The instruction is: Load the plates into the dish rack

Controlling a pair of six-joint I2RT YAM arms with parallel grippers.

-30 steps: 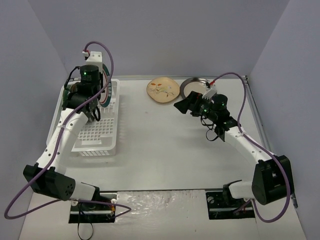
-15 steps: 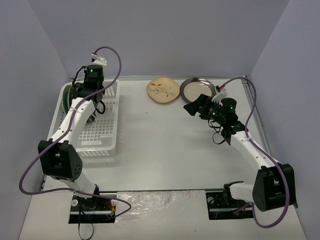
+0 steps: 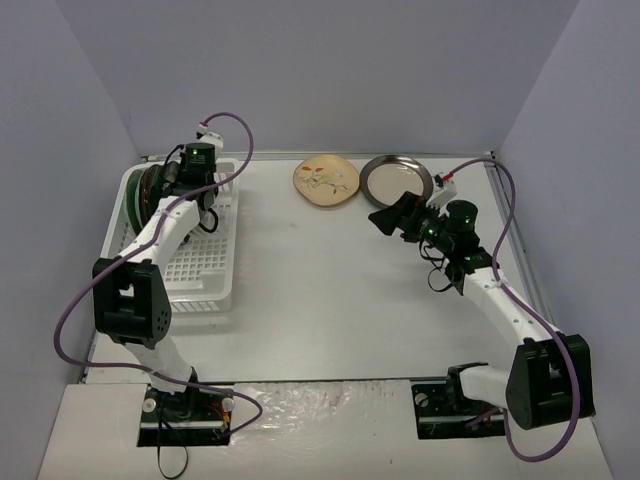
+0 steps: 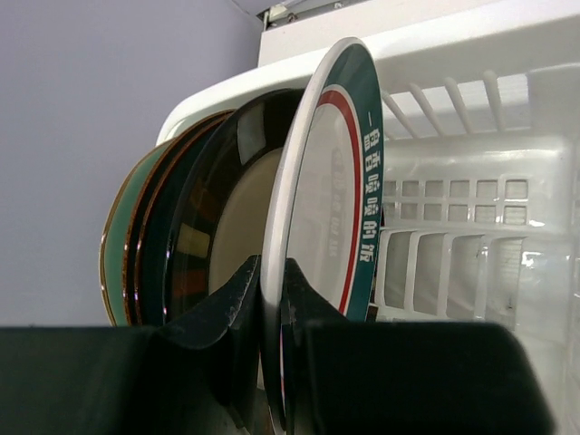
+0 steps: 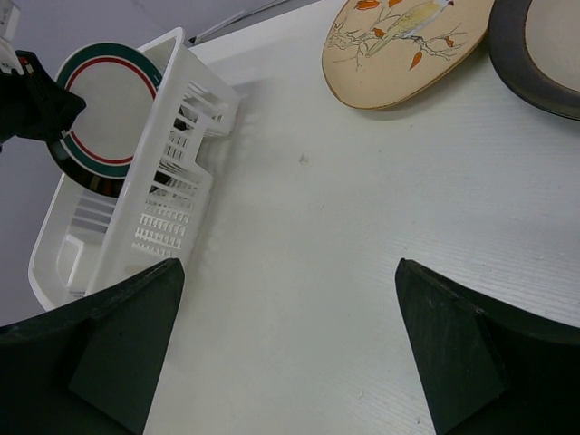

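Left gripper [image 4: 272, 281] clamped on white plate [image 4: 322, 217], upright in rack [image 4: 453, 236].
Seat it against the plates [image 4: 154, 245] left of the gripper before releasing; right gripper [image 5: 288, 267] spread apart, empty.

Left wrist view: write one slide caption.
Left gripper shut on the teal-rimmed white plate, upright beside other plates in the dish rack.

The dish rack [image 4: 453, 227] is white moulded plastic, smooth, with a soft shine where light catches its slats. The white plate [image 4: 317, 236] is glossy glazed ceramic, and the dark plate [image 4: 213, 245] behind it is shiny enough to mirror bright patches. The tan floral plate [image 5: 408, 45] looks duller, nearly satin. The dark-rimmed plate [image 5: 544, 54] has a slight sheen. The tabletop [image 5: 362, 236] is matt white with a fine grain. The left claw [image 4: 272, 276] and right claw [image 5: 288, 267] are dull black plastic.
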